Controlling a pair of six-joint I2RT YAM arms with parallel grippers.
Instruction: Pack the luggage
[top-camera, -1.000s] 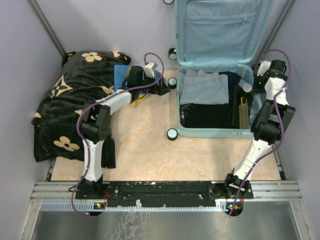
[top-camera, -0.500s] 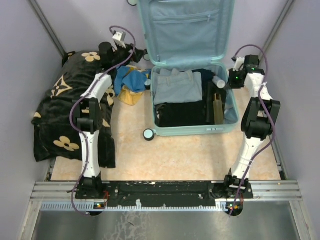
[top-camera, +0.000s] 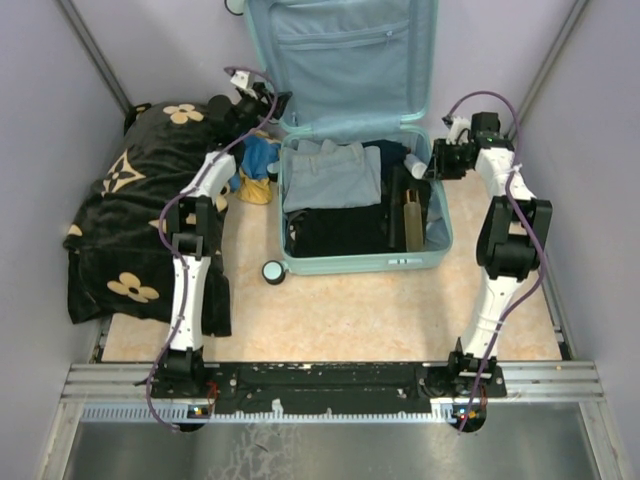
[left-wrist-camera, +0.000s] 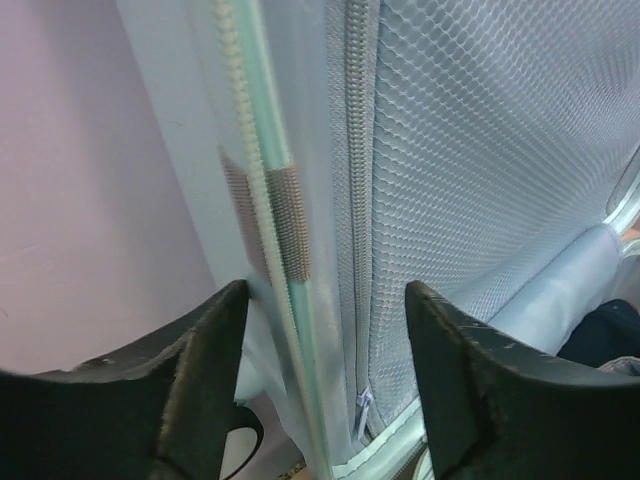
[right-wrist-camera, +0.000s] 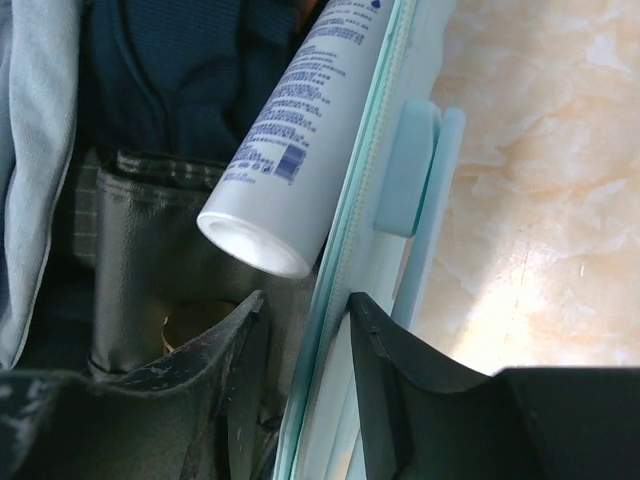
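Top external view, starting far left: a black blanket with tan flowers (top-camera: 130, 215) lies bunched along the left side of the tan marbled table (top-camera: 340, 320). Moving in, the left arm stretches to the back, and the left gripper (top-camera: 262, 100) sits at the left edge of the raised lid (top-camera: 340, 50). Left wrist view confirms it: the lid's zip-toothed rim runs between the black fingers (left-wrist-camera: 200, 370), with the jaws spread wide astride it and not clamped.

Just below that arm, a crumpled heap of blue and yellow cloth (top-camera: 255, 160) sits between blanket and case. Centre stage, the large pale mint-blue hard-shell suitcase (top-camera: 360, 262) lies open at the back middle of the table. Its lid stands against the rear wall, and a black-and-white wheel (top-camera: 272, 271) shows at its near left corner.

Inside, left to right: a folded grey-blue garment (top-camera: 330, 175) above black clothing (top-camera: 335, 230), then an amber bottle (top-camera: 412, 215) and a white printed tube (top-camera: 415, 162) by the right wall.

Over on the right, the right gripper (top-camera: 440, 160) straddles that wall. Right wrist view shows one finger inside and one outside, jaws slack with a sliver of gap on the inner side, gripping nothing.
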